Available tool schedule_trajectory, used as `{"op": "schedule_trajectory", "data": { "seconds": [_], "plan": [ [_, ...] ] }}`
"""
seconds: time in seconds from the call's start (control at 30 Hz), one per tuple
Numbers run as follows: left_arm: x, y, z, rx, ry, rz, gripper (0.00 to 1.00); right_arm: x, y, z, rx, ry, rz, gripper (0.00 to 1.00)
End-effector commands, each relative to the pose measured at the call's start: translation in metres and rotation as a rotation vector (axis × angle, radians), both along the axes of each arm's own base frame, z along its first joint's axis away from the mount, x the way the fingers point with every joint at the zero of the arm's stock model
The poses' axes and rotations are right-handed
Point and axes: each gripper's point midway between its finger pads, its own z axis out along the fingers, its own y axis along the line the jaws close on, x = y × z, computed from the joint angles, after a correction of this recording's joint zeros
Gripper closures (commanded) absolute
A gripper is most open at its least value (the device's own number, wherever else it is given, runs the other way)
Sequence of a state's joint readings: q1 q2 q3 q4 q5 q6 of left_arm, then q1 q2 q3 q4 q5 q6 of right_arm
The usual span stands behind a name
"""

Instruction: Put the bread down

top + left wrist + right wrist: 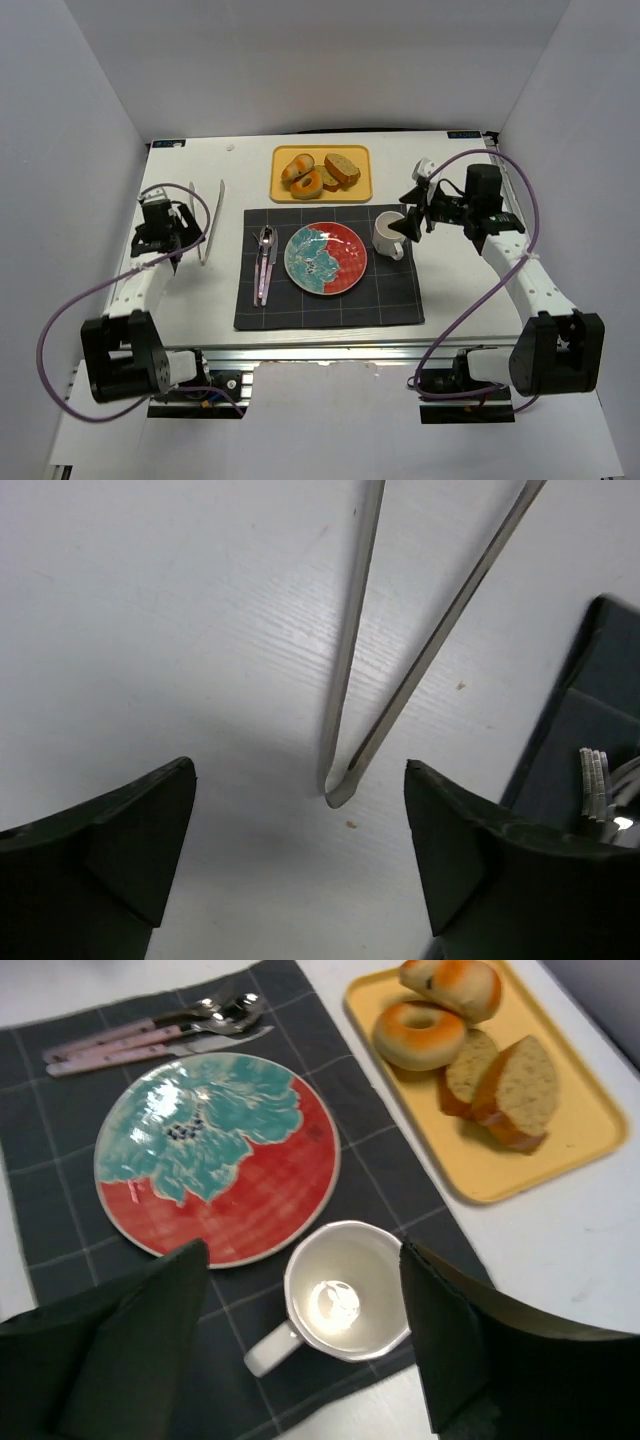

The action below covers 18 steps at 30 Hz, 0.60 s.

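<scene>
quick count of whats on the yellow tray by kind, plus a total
knotted roll: 1
ring with a hole: 1
bread slices: 2
total on the yellow tray: 4

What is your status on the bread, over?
Left claw open over thin metal tongs. Right claw open over white ceramic mug. Glossy golden-brown knotted bread roll untouched on yellow tray. Nothing covers it.

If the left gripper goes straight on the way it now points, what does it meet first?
Probably the joined end of the thin silver metal tongs on the white table, though depth is unclear.
</scene>
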State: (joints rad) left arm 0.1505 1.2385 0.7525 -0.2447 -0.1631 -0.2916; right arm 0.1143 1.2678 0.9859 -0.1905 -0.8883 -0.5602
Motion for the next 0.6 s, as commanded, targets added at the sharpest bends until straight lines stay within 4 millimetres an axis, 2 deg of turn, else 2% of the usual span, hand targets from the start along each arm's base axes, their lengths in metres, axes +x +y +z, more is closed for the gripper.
{"op": "schedule_trajectory", "data": {
  "seconds": [0.0, 0.07, 0.1, 0.27, 0.3, 0.33, 0.4, 0.57],
  "plan": [
    [0.014, -0.006, -0.015, 0.036, 0.083, -0.139, 0.05, -0.005, 0.015, 0.017, 0.042, -0.014, 0.113, 0.11],
    [0.024, -0.007, -0.019, 0.047, 0.092, -0.179, 0.04, -0.003, 0.014, 0.016, 0.041, -0.017, 0.105, 0.11],
    [0.03, -0.008, -0.028, 0.051, 0.114, -0.212, 0.04, -0.004, 0.013, 0.013, 0.039, -0.013, 0.099, 0.1],
    [0.05, -0.01, -0.049, 0.07, 0.158, -0.302, 0.06, -0.007, 0.011, 0.008, 0.036, -0.001, 0.073, 0.11],
    [0.057, -0.009, -0.047, 0.076, 0.15, -0.31, 0.06, -0.007, 0.011, 0.007, 0.035, 0.001, 0.069, 0.11],
    [0.064, -0.015, -0.057, 0.05, 0.162, -0.345, 0.09, -0.007, 0.01, 0.006, 0.034, 0.001, 0.068, 0.11],
    [0.07, -0.016, -0.056, 0.048, 0.149, -0.353, 0.09, -0.007, 0.01, 0.006, 0.034, 0.005, 0.065, 0.11],
    [0.083, -0.018, -0.075, 0.034, 0.187, -0.402, 0.15, -0.001, 0.011, 0.008, 0.04, 0.011, 0.057, 0.11]
  ]
}}
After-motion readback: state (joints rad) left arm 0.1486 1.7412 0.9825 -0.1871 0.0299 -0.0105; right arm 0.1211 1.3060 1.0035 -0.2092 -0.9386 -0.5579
